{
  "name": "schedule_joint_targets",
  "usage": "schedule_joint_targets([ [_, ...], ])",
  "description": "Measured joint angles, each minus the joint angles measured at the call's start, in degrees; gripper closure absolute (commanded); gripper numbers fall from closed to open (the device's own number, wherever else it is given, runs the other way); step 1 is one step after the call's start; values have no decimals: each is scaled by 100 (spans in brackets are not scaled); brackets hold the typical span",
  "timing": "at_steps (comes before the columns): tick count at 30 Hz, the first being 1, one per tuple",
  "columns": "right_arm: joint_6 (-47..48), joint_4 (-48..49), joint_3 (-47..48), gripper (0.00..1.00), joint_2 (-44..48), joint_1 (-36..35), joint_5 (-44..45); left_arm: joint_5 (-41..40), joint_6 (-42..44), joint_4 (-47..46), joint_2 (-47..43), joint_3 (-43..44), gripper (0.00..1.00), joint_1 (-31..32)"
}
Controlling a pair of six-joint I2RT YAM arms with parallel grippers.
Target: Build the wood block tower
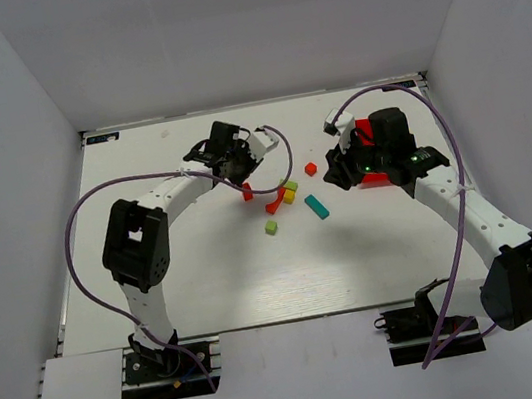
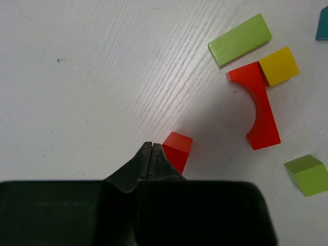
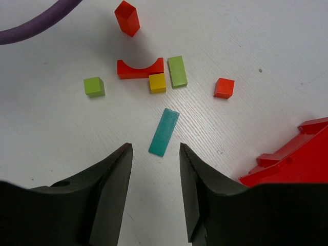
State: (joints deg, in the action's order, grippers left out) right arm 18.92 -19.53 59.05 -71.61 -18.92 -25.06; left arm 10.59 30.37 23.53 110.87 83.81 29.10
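The tower's blocks lie loose on the white table. In the left wrist view my left gripper (image 2: 152, 146) is shut and empty, its tips in the air near a small red block (image 2: 178, 149). To the right of that block lie the red arch (image 2: 259, 105), a yellow cube (image 2: 278, 65), a lime-green bar (image 2: 240, 39) and a lime cube (image 2: 307, 174). My right gripper (image 3: 154, 151) is open high above the table, holding nothing. An orange-red cube (image 3: 224, 87) sits apart on the right. From above, the left gripper (image 1: 241, 176) and right gripper (image 1: 336, 172) flank the blocks.
A red plastic bin (image 1: 367, 133) stands behind the right wrist, its edge showing as red plastic (image 3: 297, 159) at lower right in the right wrist view. A purple cable (image 1: 285, 156) loops above the blocks. White walls close in the table (image 1: 209, 289).
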Motion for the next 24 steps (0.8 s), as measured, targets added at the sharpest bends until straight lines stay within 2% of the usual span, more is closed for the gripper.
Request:
schedule_joint_targets([
  [9,2,0,0,52,0,-2,-2,-378,-42,-142,2,-2,100,0],
  [24,20,0,0,52,0,0,-24,-415,-44,-61,190,33,100,0],
])
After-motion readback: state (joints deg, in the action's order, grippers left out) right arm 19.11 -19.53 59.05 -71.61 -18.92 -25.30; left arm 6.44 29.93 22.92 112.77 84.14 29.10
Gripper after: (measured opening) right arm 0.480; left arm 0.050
